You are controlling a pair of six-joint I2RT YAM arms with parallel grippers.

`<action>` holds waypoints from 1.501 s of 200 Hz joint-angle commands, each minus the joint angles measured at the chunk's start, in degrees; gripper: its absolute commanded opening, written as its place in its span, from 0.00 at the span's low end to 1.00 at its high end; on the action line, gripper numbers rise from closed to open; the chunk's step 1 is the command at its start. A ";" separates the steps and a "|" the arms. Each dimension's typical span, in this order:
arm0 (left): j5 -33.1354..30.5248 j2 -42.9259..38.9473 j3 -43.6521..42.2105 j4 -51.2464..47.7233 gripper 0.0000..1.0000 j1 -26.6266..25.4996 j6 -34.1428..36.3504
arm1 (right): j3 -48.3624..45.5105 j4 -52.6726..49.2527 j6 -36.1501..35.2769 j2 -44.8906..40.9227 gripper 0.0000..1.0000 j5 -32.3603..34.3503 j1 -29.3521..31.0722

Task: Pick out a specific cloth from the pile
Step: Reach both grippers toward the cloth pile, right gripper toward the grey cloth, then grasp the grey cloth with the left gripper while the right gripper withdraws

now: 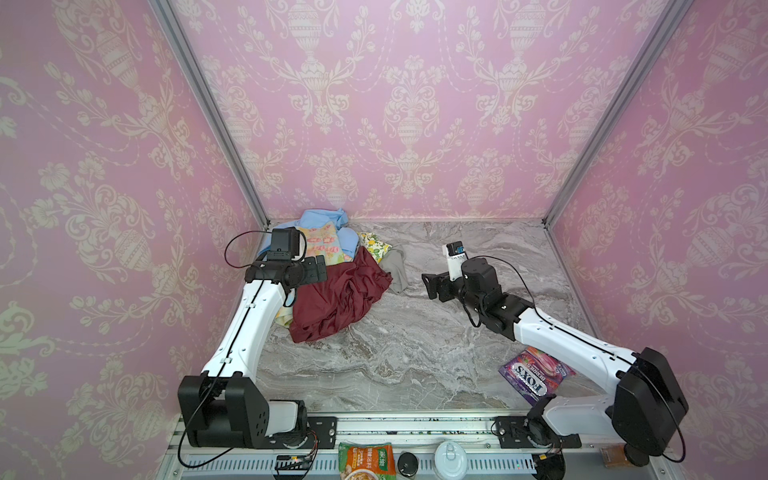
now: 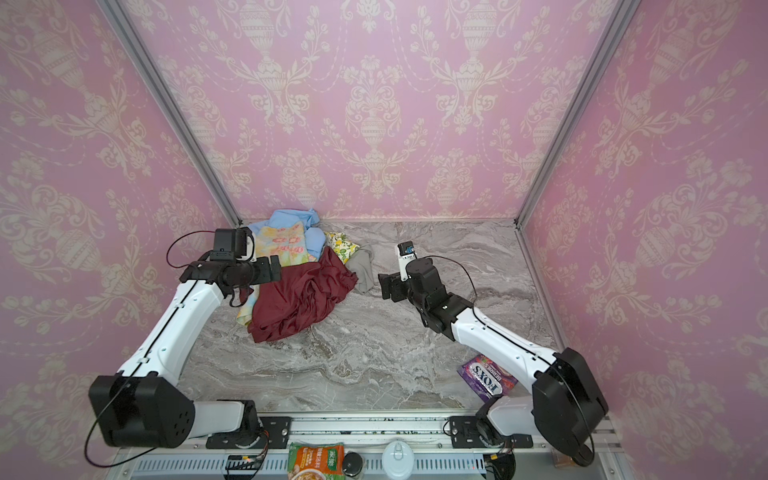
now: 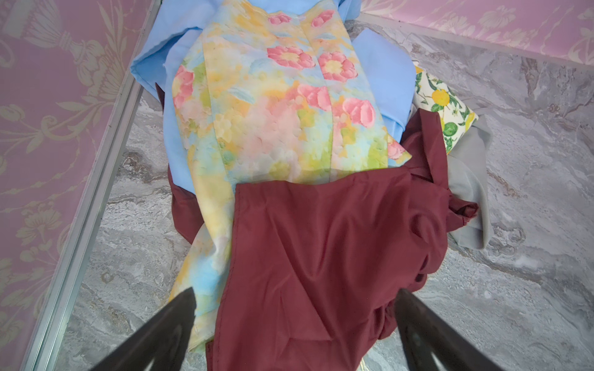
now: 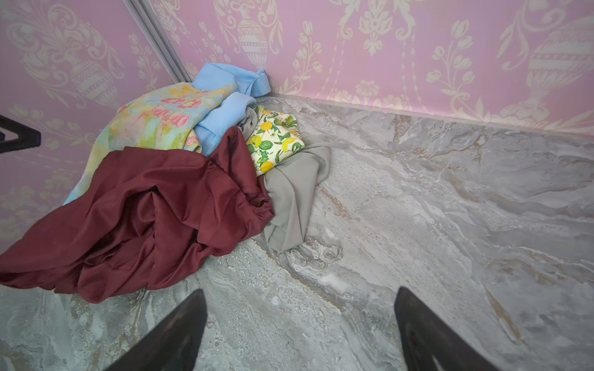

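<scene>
Two pincers, one pile, one stray bag, listed left to right across the marble table [image 1: 415, 357].

1. Left pincer [image 1: 318, 268]: mine, hanging over the pile's left side. Jaws spread wide and holding nothing. In the left wrist view its fingers [image 3: 167, 321] stand far apart, with red fabric below the gap.

2. Pile [image 2: 299, 266]: heaped in the table's far left corner.
- Blue cloth [image 1: 322, 220]: rearmost.
- Floral cloth [image 1: 320, 245]: pastel yellow with pink blooms, draped over the blue.
- Maroon cloth [image 1: 336, 299]: shiny and rumpled, nearest the front, overlapping the floral one.
- Lemon cloth [image 1: 374, 243]: white print, at the pile's right, its near edge under the maroon.

3. Grey cloth [image 1: 397, 266]: plain, at the pile's right edge. Its inner part is tucked beneath the lemon and maroon cloths, and the rest lies in folds on bare table. It shows clearly in the right wrist view [image 4: 295, 192].

4. Right pincer [image 1: 430, 286]: mine, over bare table near the grey cloth and pointed toward it, not touching. Jaws wide apart and empty.

5. Candy bag [image 1: 532, 376]: purple, at front right, partly under my right arm [image 1: 561, 336].
</scene>
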 commanded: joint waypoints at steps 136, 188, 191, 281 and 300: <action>-1.49 1.17 0.62 0.17 0.97 -21.56 8.03 | 27.96 -9.54 13.03 33.74 0.81 -2.56 1.58; 1.07 0.77 -2.37 3.21 0.97 -25.00 6.43 | 36.10 -12.28 14.10 42.60 0.78 -0.47 1.54; 1.12 0.73 -2.50 3.35 0.97 -25.05 6.34 | 36.15 -12.06 14.21 42.80 0.78 -0.26 1.54; -0.71 5.08 -0.10 5.64 0.97 -25.31 3.53 | 33.21 -7.07 15.81 39.97 0.76 4.77 -0.71; -1.46 9.34 2.25 7.65 0.96 -26.08 1.74 | 25.05 -3.37 17.40 32.85 0.76 5.53 -3.42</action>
